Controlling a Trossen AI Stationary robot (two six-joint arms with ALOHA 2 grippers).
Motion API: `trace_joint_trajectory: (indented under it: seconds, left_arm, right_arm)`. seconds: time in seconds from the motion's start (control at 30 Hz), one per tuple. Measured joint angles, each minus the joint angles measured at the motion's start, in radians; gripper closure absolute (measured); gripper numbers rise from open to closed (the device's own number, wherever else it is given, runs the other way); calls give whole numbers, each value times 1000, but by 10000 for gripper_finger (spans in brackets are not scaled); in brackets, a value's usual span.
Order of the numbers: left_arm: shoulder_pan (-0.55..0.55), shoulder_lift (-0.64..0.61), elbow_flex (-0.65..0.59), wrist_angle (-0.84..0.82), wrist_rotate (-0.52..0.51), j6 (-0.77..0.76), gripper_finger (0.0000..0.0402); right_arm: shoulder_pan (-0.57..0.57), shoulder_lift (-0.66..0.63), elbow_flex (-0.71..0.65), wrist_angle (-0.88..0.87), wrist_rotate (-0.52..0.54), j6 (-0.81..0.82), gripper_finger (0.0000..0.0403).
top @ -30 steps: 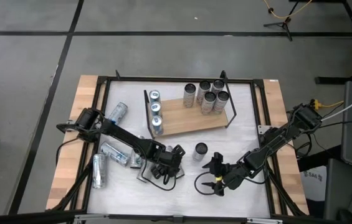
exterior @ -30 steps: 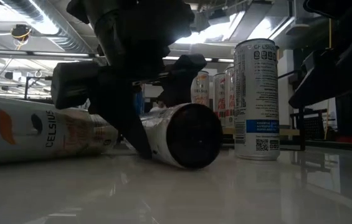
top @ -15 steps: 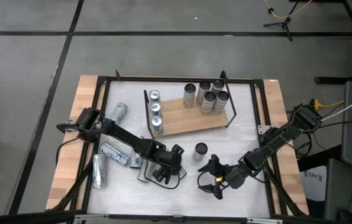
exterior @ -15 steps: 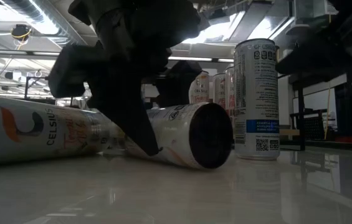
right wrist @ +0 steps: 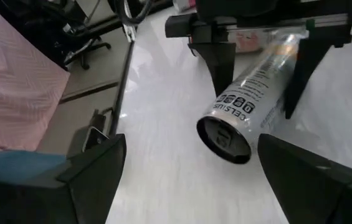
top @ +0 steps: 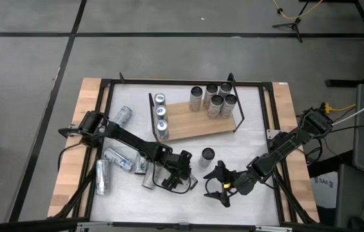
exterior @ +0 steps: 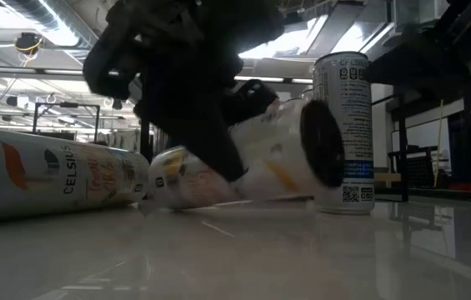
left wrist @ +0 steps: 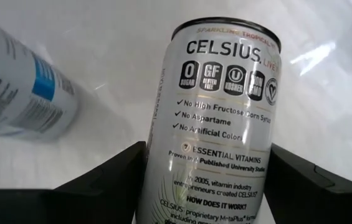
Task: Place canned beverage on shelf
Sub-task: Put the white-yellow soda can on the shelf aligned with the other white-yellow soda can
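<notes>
The left hand [top: 180, 173] is clamped around a white Celsius can [left wrist: 216, 124], lifting it off the white counter [top: 259, 129] with its free end tilted up, at about 6 o'clock from the shelf [top: 194, 120]. The grip sits on the can's curved side, near one end as far as I can judge, so the can could pivot or slide out between the fingers [left wrist: 110, 171] as the arm swings up.

The upright can [top: 207, 154] on the counter stands just beside the held can, at about 2 o'clock from it, on the straight line to the shelf; a low carry would probably knock it over.

The right hand [top: 221, 183] waits spread wide and empty, near the left hand at its 3 o'clock, close enough to be struck.

On the shelf, a cluster of cans [top: 214, 100] crowds the 1 o'clock end and a row of three cans [top: 161, 116] lines the 9 o'clock end, leaving bare board between. Several cans [top: 114, 161] lie on their sides at 9 o'clock from the left hand.
</notes>
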Motion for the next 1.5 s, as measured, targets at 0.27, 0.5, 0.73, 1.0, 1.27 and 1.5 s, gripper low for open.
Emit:
trace_joint_trajectory:
  seconds: [0.27, 0.5, 0.73, 1.0, 1.27, 1.5]
  left_arm:
    - [24, 0, 14, 112, 114, -100, 136]
    - [31, -1, 15, 252, 174, -175, 136]
    - [31, -1, 15, 369, 188, -216, 136]
    - [31, -1, 15, 532, 202, -285, 136]
    - [31, -2, 15, 640, 198, -336, 136]
    - [31, -2, 15, 709, 184, -386, 136]
  right_arm:
    - [0, -4, 31, 112, -36, -122, 45]
    - [0, -52, 148, 14, -89, -312, 45]
    - [0, -89, 328, -366, -89, -412, 45]
    - [0, -89, 569, -820, -81, -420, 45]
    - [1, -89, 766, -1121, -93, -419, 45]
    - [1, -89, 804, -1197, -98, -419, 45]
